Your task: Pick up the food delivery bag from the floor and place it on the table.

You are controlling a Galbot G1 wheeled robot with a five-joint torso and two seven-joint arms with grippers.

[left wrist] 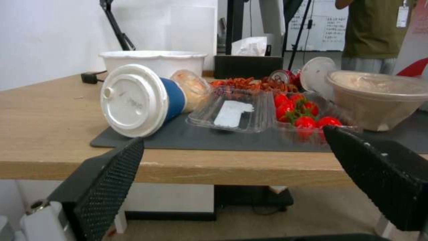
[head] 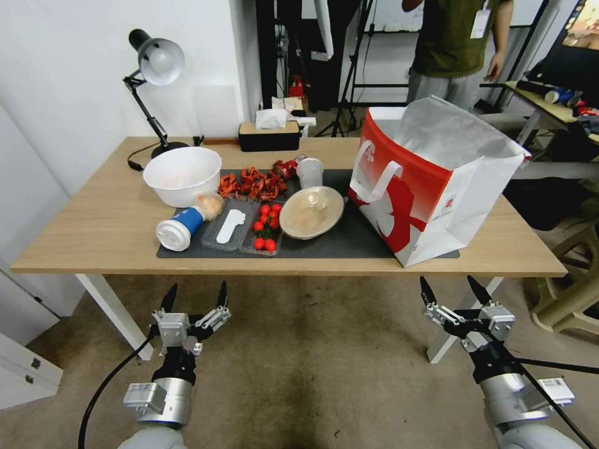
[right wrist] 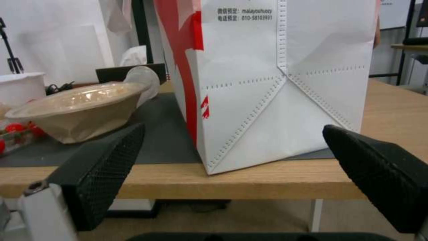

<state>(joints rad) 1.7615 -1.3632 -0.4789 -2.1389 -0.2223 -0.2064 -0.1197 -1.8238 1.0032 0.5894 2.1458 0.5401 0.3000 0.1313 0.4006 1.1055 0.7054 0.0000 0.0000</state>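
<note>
The food delivery bag (head: 430, 181) stands upright on the counter (head: 93, 231), at its right end, partly on the dark grey mat (head: 349, 240) and partly on bare wood. Its near corner sits close to the counter's front edge. Judge the placement as done: nothing of the bag touches the floor (head: 312, 362).

Both arms hang low in front of the counter, above the floor. The left claw (head: 193, 299) is spread wide and holds nothing. The right claw (head: 454, 291) is likewise spread wide and empty, just below the bag's near corner and apart from it.

Risks from this position:
- Raising the right claw straight up could strike the counter edge or catch the bag's base and push it back or tip it.
- The bag is tall and light-looking, with its top open; a nudge could topple it toward the lidded bowl (head: 311, 212) beside it.
- The blue cup (head: 181, 227) lies on its side near the mat's front edge; a knock to the counter could set it rolling.

Legible writing: the right wrist view shows two printed lines on the bag's white side (right wrist: 285, 83). The second ends in "010-58103931". The first contains Chinese characters and Latin letters you cannot read reliably.
</note>
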